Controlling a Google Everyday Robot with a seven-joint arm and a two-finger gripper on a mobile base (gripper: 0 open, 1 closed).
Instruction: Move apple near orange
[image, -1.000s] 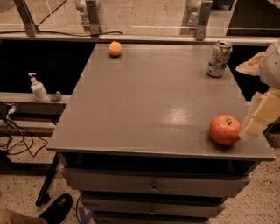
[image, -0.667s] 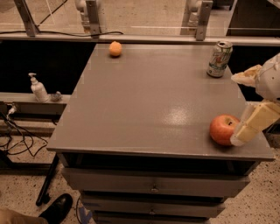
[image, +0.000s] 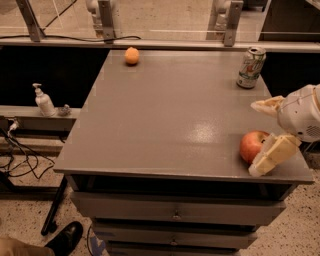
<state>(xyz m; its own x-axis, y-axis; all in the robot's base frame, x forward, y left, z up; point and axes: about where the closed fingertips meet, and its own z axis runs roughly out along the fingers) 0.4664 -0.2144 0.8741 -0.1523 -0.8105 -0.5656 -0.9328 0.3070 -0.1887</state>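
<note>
The red apple (image: 249, 145) sits near the table's front right corner. The small orange (image: 132, 55) lies far off at the back left of the grey table (image: 165, 120). My gripper (image: 253, 138) comes in from the right edge with its fingers spread open. One cream finger (image: 267, 105) is above and behind the apple. The other finger (image: 270, 156) lies against the apple's front right side and covers part of it. The apple rests on the table between the two fingers.
A soda can (image: 250, 67) stands at the back right of the table. Drawers are below the table front. A soap dispenser (image: 44, 100) sits on a low ledge to the left. A shoe (image: 65, 240) shows on the floor at bottom left.
My gripper has moved left toward the apple, and its lower finger now overlaps the apple's right side. The apple, orange and can have not moved.
</note>
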